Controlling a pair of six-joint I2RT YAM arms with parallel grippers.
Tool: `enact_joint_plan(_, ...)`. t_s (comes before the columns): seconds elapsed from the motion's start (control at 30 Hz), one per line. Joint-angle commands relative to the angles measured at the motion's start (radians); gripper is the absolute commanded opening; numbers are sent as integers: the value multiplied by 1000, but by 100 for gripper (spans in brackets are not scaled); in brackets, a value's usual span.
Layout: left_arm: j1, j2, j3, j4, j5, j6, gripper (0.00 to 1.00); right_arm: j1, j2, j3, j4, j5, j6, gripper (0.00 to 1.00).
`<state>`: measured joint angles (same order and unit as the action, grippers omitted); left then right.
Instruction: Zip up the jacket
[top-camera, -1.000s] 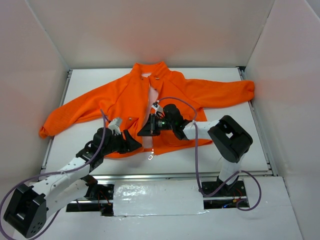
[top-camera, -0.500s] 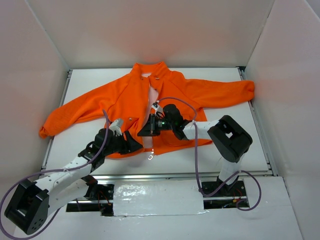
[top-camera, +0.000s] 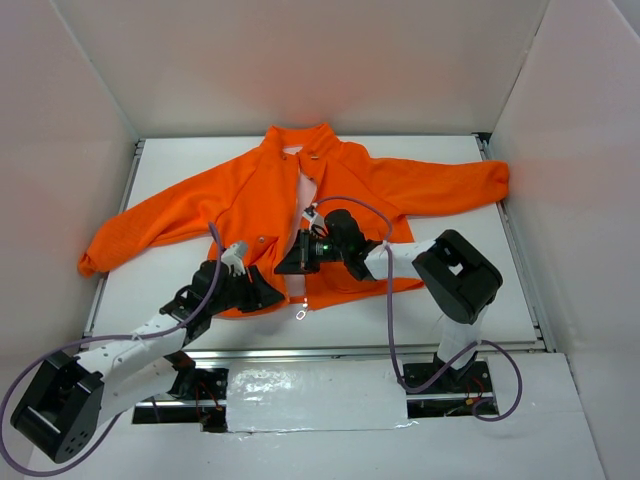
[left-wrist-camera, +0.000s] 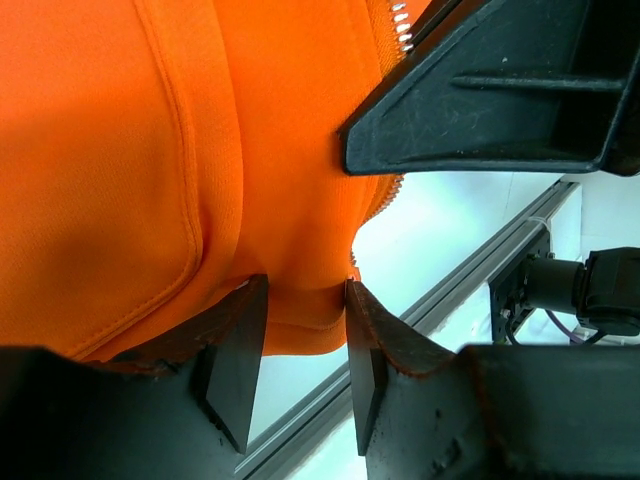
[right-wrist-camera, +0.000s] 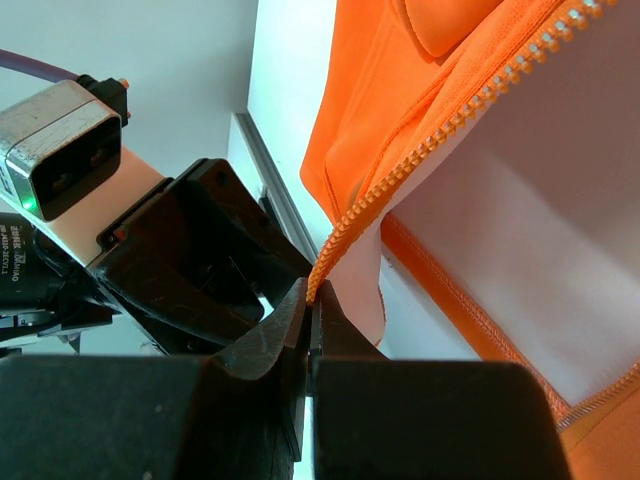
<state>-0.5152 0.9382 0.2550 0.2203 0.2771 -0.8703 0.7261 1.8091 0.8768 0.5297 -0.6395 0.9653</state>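
Observation:
The orange jacket (top-camera: 250, 195) lies flat on the white table, collar at the back, front open along the pale zipper (top-camera: 306, 195). My left gripper (top-camera: 264, 293) is at the bottom hem of the left front panel. In the left wrist view it (left-wrist-camera: 305, 300) is closing on a fold of the orange hem (left-wrist-camera: 300, 330). My right gripper (top-camera: 291, 263) is just beside it at the zipper's lower end. In the right wrist view it (right-wrist-camera: 312, 300) is shut on the orange zipper teeth (right-wrist-camera: 420, 160) at the tape's end. A small pale zipper pull (top-camera: 301, 315) lies at the hem.
White walls enclose the table on three sides. A metal rail (top-camera: 350, 352) runs along the front edge. Purple cables (top-camera: 390, 320) loop from both arms. The right sleeve (top-camera: 450, 185) reaches the right wall, the left sleeve (top-camera: 120, 240) the left edge.
My left arm has moved down a little at the hem. The right gripper has stayed in place, still holding the zipper edge.

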Motion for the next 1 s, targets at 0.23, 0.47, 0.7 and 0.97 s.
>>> enact_joint_plan(0.23, -6, 4, -26, 111, 16, -15, 41, 35, 16, 27, 50, 11, 30, 0)
enact_joint_plan(0.47, -6, 1, -28, 99, 10, -12, 0, 49, 39, 25, 64, 23, 44, 0)
enact_joint_plan(0.7, -6, -27, -28, 77, 14, 5, 0, 44, 38, -10, 114, 14, 49, 27)
enact_joint_plan(0.97, -5, -111, -46, 48, 11, 19, 0, 26, 13, -128, 214, -41, 29, 51)
